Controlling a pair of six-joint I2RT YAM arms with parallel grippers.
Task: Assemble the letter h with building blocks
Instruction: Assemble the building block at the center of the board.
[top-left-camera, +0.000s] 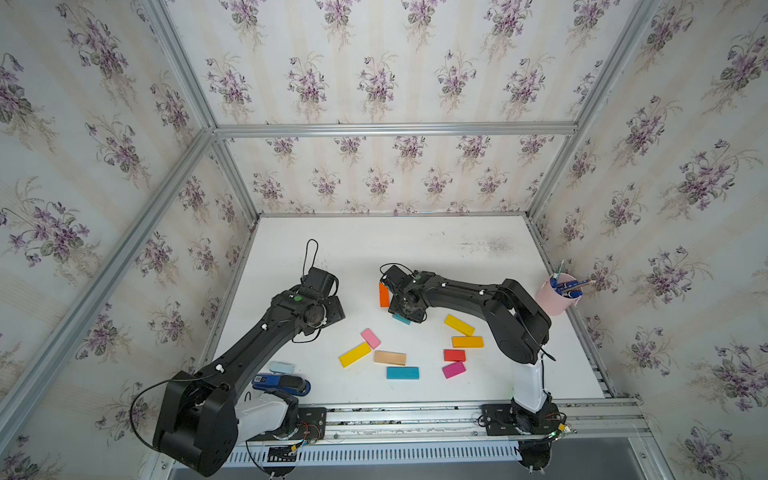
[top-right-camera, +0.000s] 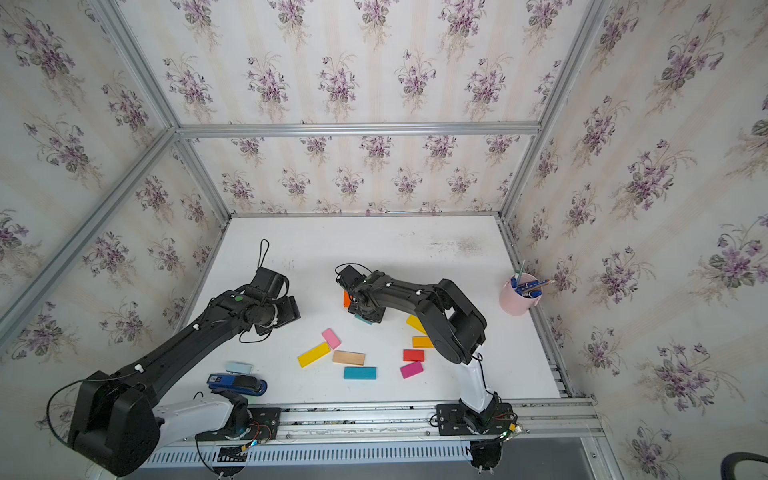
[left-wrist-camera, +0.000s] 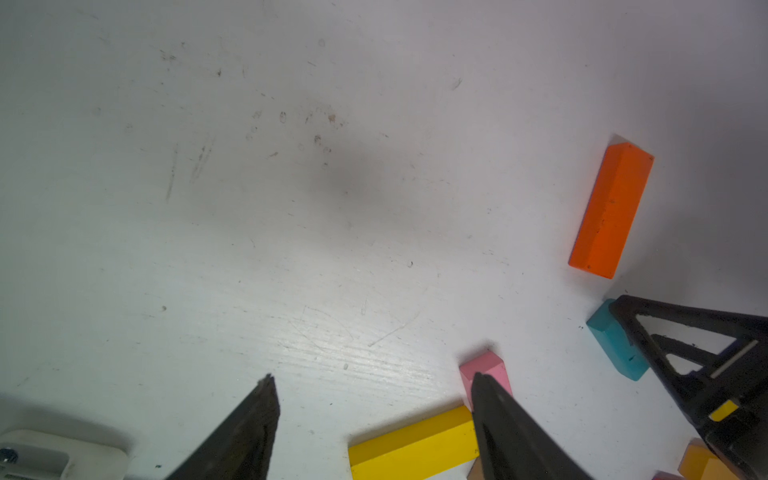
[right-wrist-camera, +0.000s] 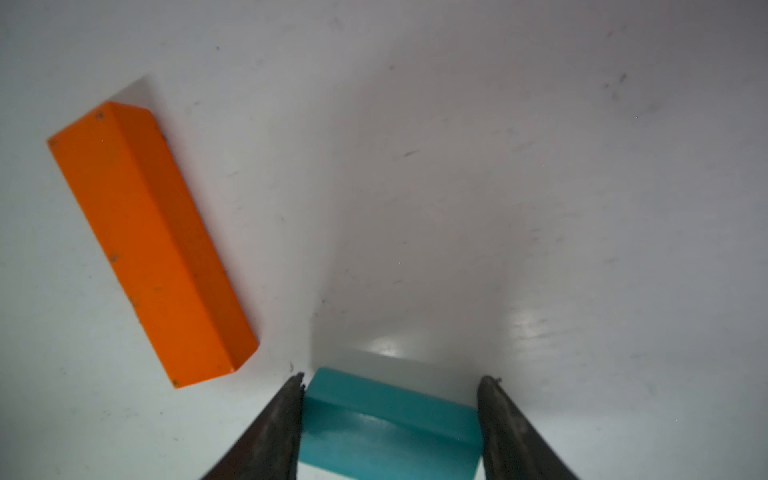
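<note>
My right gripper (right-wrist-camera: 393, 377) is part open around a short teal block (right-wrist-camera: 386, 428) resting on the white table, one finger against each end; in a top view this block (top-left-camera: 401, 319) peeks out under the wrist. Just beside it lies a long orange block (top-left-camera: 383, 295), also seen from the left wrist (left-wrist-camera: 611, 212). My left gripper (left-wrist-camera: 372, 375) hovers open and empty to the left, near a pink block (top-left-camera: 370, 338) and a long yellow block (top-left-camera: 354, 354). Loose wood (top-left-camera: 390, 358), teal (top-left-camera: 402, 372), yellow (top-left-camera: 459, 325), amber (top-left-camera: 467, 342), red (top-left-camera: 454, 355) and magenta (top-left-camera: 453, 369) blocks lie nearer the front. No letter h is in view.
A pale blue pad (top-left-camera: 281, 368) and a dark blue stapler-like object (top-left-camera: 282, 383) sit at the front left beside the left arm. A pink cup of pens (top-left-camera: 557, 295) stands at the right edge. Flowered walls enclose the table on three sides.
</note>
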